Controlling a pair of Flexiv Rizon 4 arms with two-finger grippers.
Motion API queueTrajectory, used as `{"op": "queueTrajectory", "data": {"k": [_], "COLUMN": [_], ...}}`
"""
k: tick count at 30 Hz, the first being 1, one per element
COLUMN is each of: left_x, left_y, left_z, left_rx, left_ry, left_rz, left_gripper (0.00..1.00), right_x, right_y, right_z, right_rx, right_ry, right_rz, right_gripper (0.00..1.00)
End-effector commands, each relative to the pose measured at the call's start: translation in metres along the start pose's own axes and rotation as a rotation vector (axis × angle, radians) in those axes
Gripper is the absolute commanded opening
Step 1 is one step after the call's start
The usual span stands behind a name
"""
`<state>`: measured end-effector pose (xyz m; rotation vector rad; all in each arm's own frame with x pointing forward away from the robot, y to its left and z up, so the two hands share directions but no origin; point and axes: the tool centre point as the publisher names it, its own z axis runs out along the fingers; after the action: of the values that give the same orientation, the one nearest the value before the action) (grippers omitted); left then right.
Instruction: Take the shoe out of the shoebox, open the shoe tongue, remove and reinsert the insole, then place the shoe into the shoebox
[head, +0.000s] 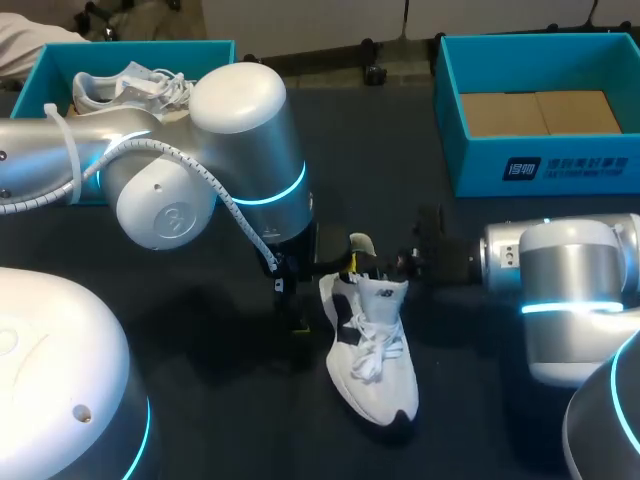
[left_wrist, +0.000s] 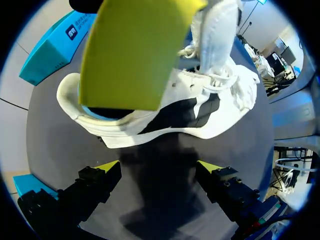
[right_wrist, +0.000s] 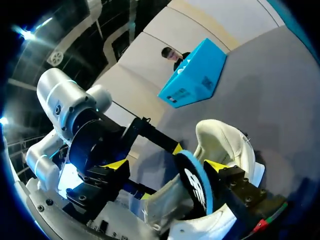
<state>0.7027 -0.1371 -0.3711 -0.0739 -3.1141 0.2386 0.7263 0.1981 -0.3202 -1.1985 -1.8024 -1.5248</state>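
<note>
A white shoe (head: 372, 350) with black side panels lies on the dark table, heel toward the back. Its insole (head: 361, 247) stands up out of the heel opening. In the left wrist view a yellow finger pad of my right gripper shows above the shoe (left_wrist: 200, 112). My right gripper (head: 402, 265) is at the heel, open. In its own view the insole (right_wrist: 196, 184), black with a blue rim, stands loose between the spread fingers of my right gripper (right_wrist: 166, 165). My left gripper (head: 318, 295) is beside the shoe. In its own view my left gripper (left_wrist: 159, 167) is open with nothing between its fingers.
A teal shoebox (head: 50, 75) at the back left holds another white shoe (head: 130, 88). A second teal shoebox (head: 470, 150) at the back right has only cardboard in its bottom. My left arm's elbow (head: 240, 130) bulks over the table's left middle.
</note>
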Motion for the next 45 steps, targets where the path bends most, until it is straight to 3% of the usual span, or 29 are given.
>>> {"op": "queueTrajectory", "data": {"k": [1, 7, 8, 9, 11, 25, 27, 36, 45], "left_x": [0.001, 0.001, 0.001, 0.001, 0.001, 0.001, 0.001, 0.001, 0.001], "left_y": [0.001, 0.001, 0.001, 0.001, 0.001, 0.001, 0.001, 0.001, 0.001], "left_z": [0.0, 0.0, 0.0, 0.0, 0.0, 0.0, 0.0, 0.0, 0.0], "left_rx": [0.0, 0.0, 0.0, 0.0, 0.0, 0.0, 0.0, 0.0, 0.0], "left_ry": [-0.003, -0.003, -0.003, -0.003, -0.003, -0.003, -0.003, -0.003, -0.003], "left_rz": [0.001, 0.001, 0.001, 0.001, 0.001, 0.001, 0.001, 0.001, 0.001], "left_gripper": [1.0, 1.0, 1.0, 1.0, 1.0, 1.0, 1.0, 1.0, 1.0], "right_x": [0.0, -0.007, -0.007, -0.007, -0.005, 0.005, 0.004, -0.003, -0.001], "right_y": [0.001, -0.002, -0.002, -0.003, -0.005, -0.007, -0.005, 0.003, 0.005], "right_z": [0.001, 0.004, 0.005, 0.004, 0.004, -0.009, -0.012, -0.016, -0.042], "right_rx": [0.004, 0.012, 0.012, 0.011, 0.009, -0.008, -0.01, -0.001, -0.025], "right_ry": [-0.007, 0.003, 0.004, 0.006, 0.005, -0.021, -0.023, -0.02, -0.053], "right_rz": [-0.003, 0.015, 0.016, 0.017, 0.017, -0.02, -0.022, -0.041, -0.045], "right_gripper": [1.0, 1.0, 0.94, 0.49, 0.46, 0.5, 0.57, 0.67, 0.69]}}
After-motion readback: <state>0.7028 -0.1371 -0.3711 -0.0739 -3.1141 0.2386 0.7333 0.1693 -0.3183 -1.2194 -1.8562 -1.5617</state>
